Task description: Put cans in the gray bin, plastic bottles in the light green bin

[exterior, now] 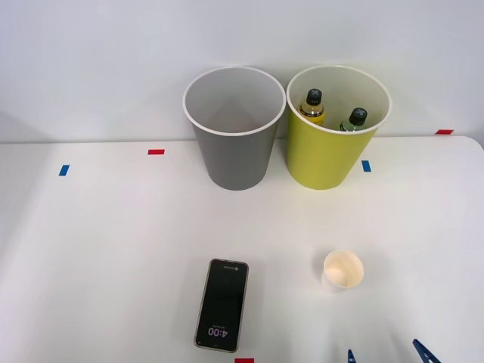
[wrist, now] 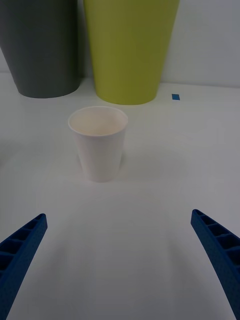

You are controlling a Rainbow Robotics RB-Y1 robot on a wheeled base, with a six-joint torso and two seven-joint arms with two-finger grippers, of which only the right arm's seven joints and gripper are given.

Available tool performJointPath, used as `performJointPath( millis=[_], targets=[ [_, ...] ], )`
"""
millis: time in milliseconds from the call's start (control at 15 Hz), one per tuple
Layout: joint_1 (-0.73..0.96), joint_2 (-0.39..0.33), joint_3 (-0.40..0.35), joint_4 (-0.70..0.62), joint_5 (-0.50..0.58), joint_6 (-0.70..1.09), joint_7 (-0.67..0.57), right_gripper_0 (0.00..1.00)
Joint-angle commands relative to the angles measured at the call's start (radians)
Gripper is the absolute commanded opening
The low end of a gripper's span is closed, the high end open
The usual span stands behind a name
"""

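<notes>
The gray bin (exterior: 233, 125) and the light green bin (exterior: 335, 125) stand side by side at the back of the white table. Two plastic bottles with black caps stand inside the green one: a yellow-labelled bottle (exterior: 312, 105) and a dark green bottle (exterior: 354, 119). No can is in view. My right gripper (exterior: 386, 355) sits at the table's near edge with its blue fingers spread wide, open and holding nothing (wrist: 120, 250). In the right wrist view both bins (wrist: 42, 47) (wrist: 130, 50) rise beyond a white cup.
An upright white paper cup (exterior: 343, 270) (wrist: 98, 142) stands just ahead of my gripper. A black phone (exterior: 222, 304) showing 4:00 lies near the front, left of the cup. Blue and red tape marks (exterior: 156, 151) dot the table.
</notes>
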Motion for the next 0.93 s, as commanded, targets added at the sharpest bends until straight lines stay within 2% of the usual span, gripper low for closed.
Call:
performJointPath(
  millis=[67, 933],
  targets=[
    [0.000, 0.000, 0.000, 0.000, 0.000, 0.000, 0.000, 1.00],
    [0.000, 0.000, 0.000, 0.000, 0.000, 0.000, 0.000, 1.00]
  ],
)
